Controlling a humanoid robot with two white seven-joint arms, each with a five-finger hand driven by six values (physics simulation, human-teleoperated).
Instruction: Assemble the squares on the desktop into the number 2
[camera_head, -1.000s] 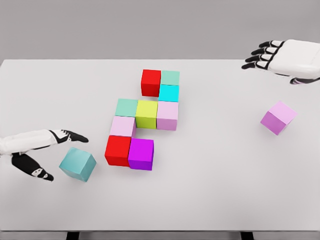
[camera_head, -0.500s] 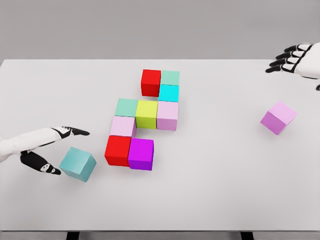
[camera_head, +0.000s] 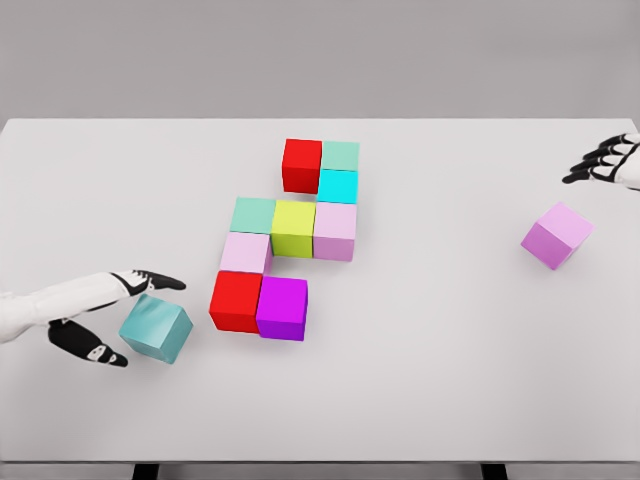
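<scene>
While most of the 2 is built, we've got 2 loose cubes left.
Left hand (camera_head: 95, 315) open around teal cube (camera_head: 155, 329), no grip yet; pink cube (camera_head: 556, 235) sits far right.

Nine cubes sit packed together just left of the frame's centre. At the top of the group a red cube (camera_head: 301, 165) touches a mint cube (camera_head: 340, 155), with a cyan cube (camera_head: 337, 186) directly below the mint one. The middle row runs, left to right, a sea-green cube (camera_head: 254, 214), a yellow-green cube (camera_head: 293, 227) and a pale pink cube (camera_head: 335, 231). Below the sea-green one lies a pale lilac cube (camera_head: 245, 253). The bottom row holds a second red cube (camera_head: 236, 301) and a magenta cube (camera_head: 282, 308). A loose teal cube (camera_head: 156, 328) rests, turned askew, at lower left near the group. A loose violet cube (camera_head: 557, 235) lies askew at the right, well apart.
</scene>
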